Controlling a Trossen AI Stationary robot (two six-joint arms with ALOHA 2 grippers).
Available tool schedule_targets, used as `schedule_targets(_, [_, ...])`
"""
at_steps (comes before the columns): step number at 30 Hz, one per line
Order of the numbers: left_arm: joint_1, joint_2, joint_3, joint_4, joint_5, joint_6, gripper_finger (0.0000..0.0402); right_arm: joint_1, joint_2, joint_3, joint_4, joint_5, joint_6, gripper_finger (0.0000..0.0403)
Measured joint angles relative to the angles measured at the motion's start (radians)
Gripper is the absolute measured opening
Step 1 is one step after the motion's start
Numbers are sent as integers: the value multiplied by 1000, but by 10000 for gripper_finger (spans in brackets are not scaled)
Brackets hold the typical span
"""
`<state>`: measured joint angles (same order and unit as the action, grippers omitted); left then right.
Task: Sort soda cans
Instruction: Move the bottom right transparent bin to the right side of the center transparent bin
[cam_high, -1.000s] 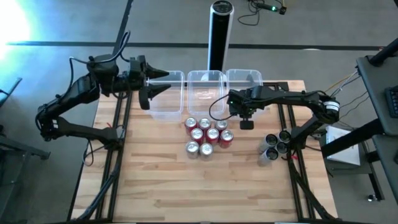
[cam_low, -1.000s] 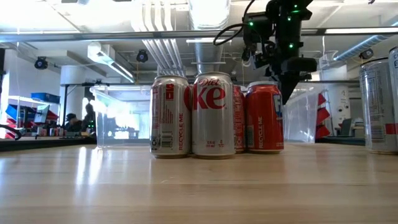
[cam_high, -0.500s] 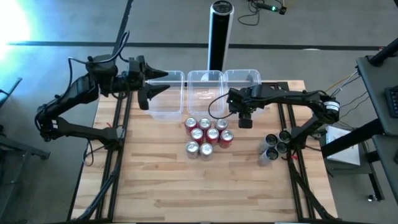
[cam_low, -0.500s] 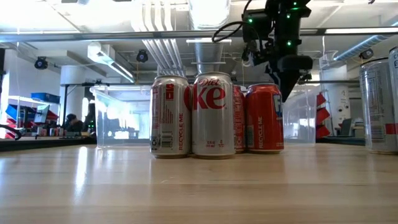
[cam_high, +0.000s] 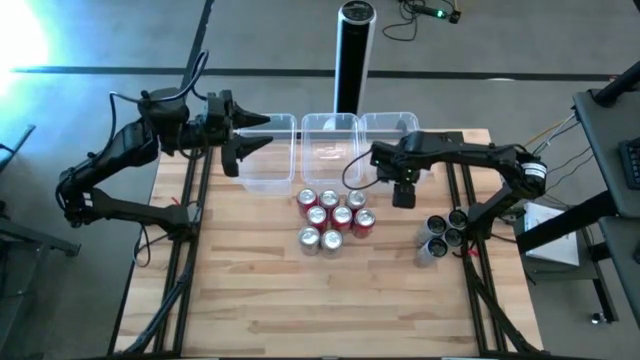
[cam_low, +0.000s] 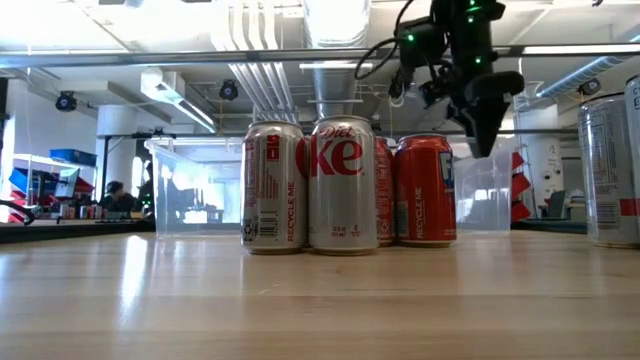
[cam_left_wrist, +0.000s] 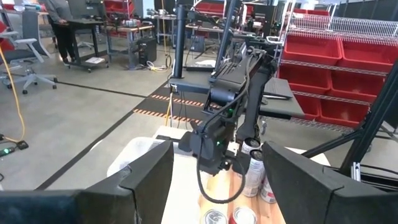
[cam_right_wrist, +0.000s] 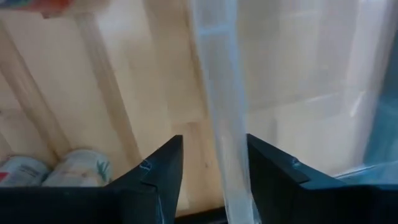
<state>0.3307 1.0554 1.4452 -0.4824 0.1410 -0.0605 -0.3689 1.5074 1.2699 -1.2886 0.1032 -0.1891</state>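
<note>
the right arm reaches in from the table's right edge, its right gripper (cam_high: 403, 196) pointing down above bare wood near the front wall of the right-hand tub (cam_high: 392, 127), between the red cluster and the dark-topped cans. in its wrist view the two fingers (cam_right_wrist: 158, 174) stand apart with nothing between them, straddling the tub's clear edge. the left arm waits over the table's far left corner, its left gripper (cam_high: 247, 138) hanging spread and empty beside the left tub (cam_high: 268, 160).

eight soda cans (cam_high: 334, 220) stand clustered at the table's centre: six red and two silver, touching one another. four more cans (cam_high: 443, 233) sit grouped near the right edge, all with dark tops and silver sides. in the low view the cluster (cam_low: 340, 185) shows a silver diet can foremost.

three clear tubs line the far edge, the middle tub (cam_high: 330, 140) between the others. a tall black cylinder post (cam_high: 352, 55) rises behind them. the red cluster lies just in front of the middle tub.
</note>
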Motion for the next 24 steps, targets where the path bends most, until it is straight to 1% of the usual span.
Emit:
schedule_targets(10, [0, -3, 0, -7, 0, -5, 231, -37, 0, -15, -15, 1, 124, 123])
schedule_targets(21, [-2, -4, 0, -8, 1, -9, 231, -38, 0, -15, -13, 1, 272, 93])
schedule_targets(24, [-2, -4, 0, -13, 1, -8, 231, -38, 0, -15, -13, 1, 266, 85])
